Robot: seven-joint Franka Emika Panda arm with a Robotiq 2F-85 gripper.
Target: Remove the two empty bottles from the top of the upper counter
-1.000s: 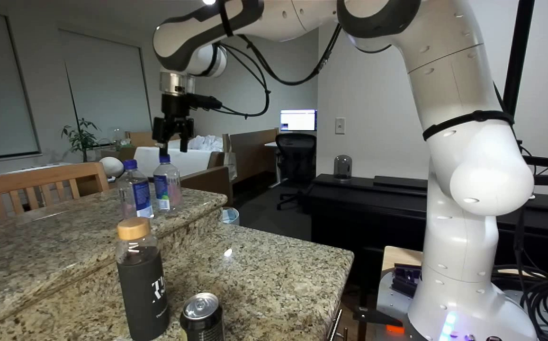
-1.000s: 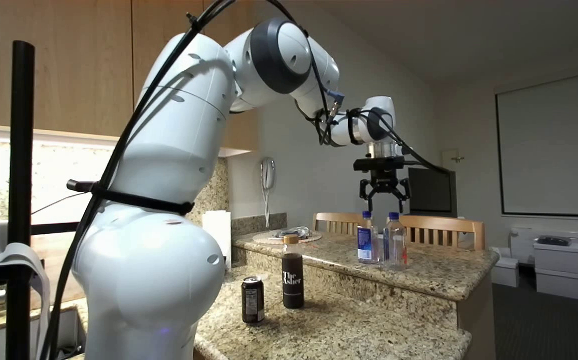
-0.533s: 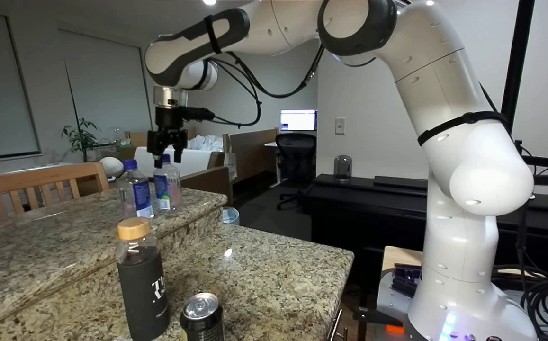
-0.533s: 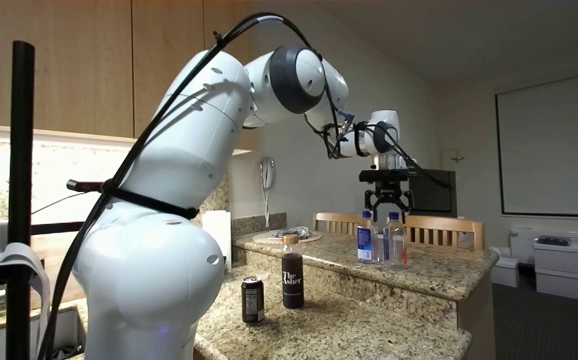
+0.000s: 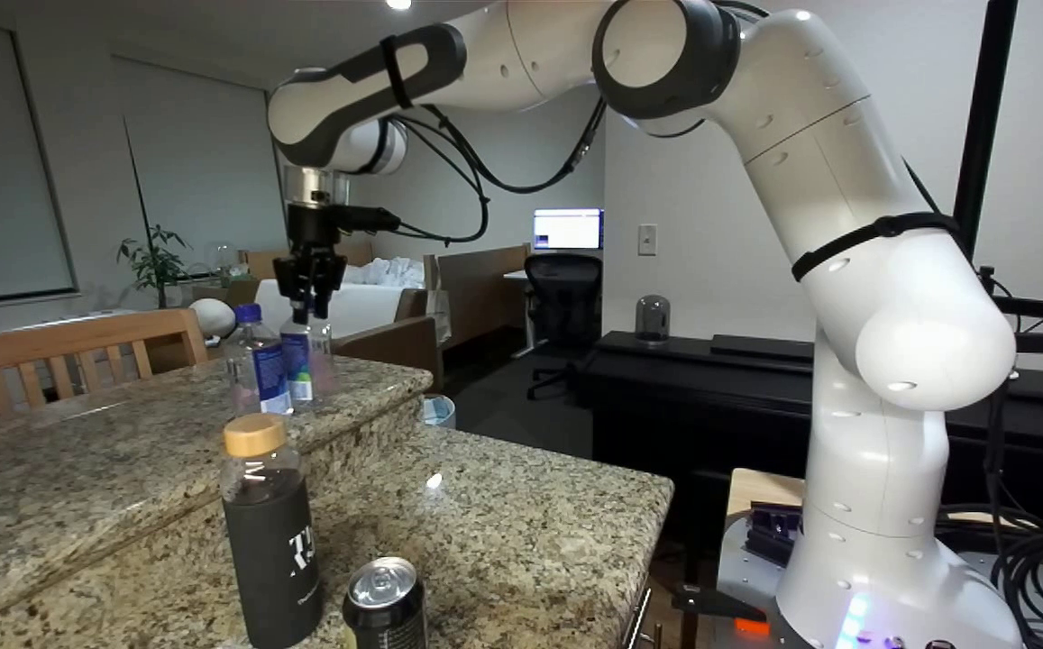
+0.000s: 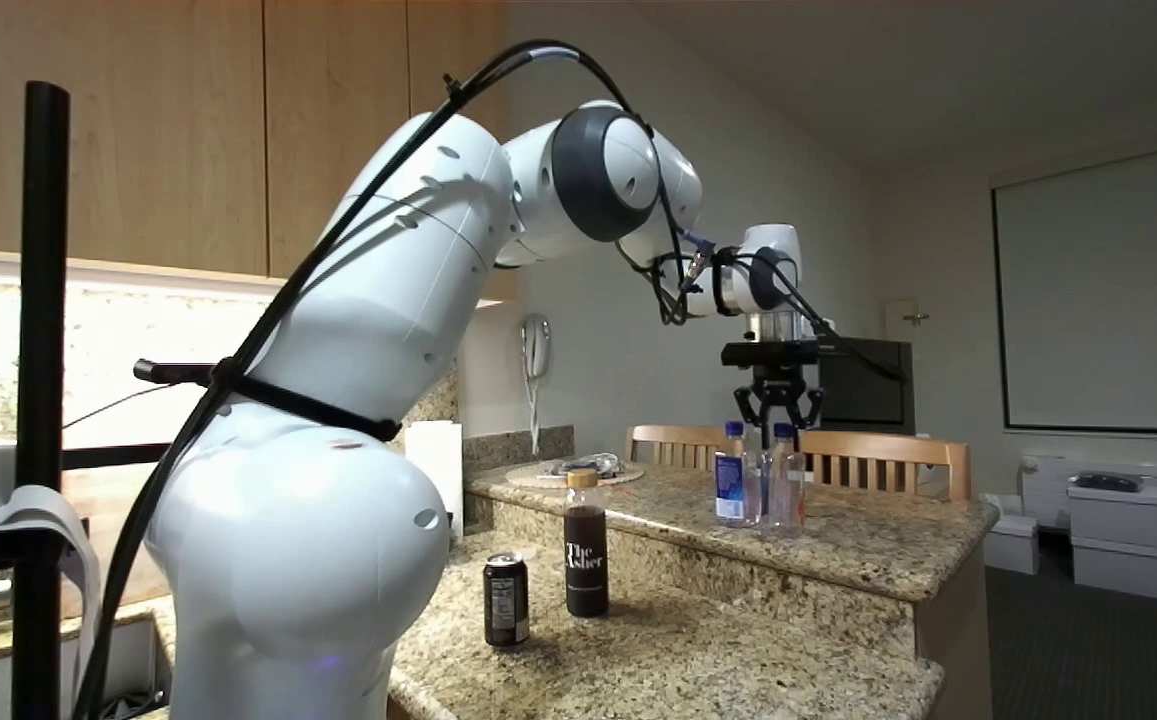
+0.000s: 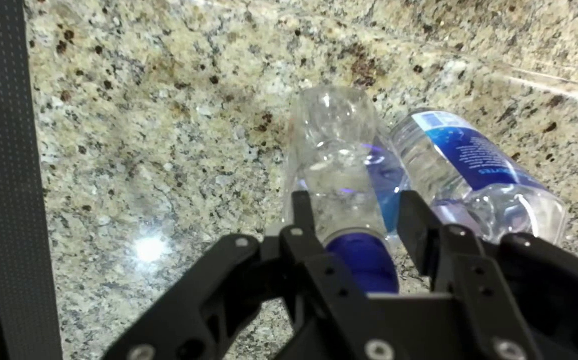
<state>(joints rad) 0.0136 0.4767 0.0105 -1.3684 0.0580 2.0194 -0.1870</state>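
Both clear bottles with blue labels and caps stand upright on the speckled granite upper counter (image 5: 124, 451), close together. Around the neck and cap of the bottle (image 7: 338, 155) nearer the counter's end, my gripper (image 7: 356, 210) points downward. Its fingers flank that bottle, part-way closed; in the wrist view a gap shows between the cap and the right finger. The same bottle (image 6: 788, 495) has its base on the granite in both exterior views. Right beside it is the other bottle (image 7: 473, 155), outside my fingers, with its label facing outward in an exterior view (image 6: 731, 485).
A dark flask (image 5: 273, 550) with a tan cap and a black drink can (image 5: 386, 599) occupy the lower counter (image 5: 521, 523). Wooden chairs (image 6: 883, 460) line the far side of the upper counter. Cables and a phone-side mat (image 6: 578, 475) lie at its wall end.
My gripper has come down over the bottle nearer the counter's end and its fingers have drawn closer together. That bottle has shifted slightly toward the other one.
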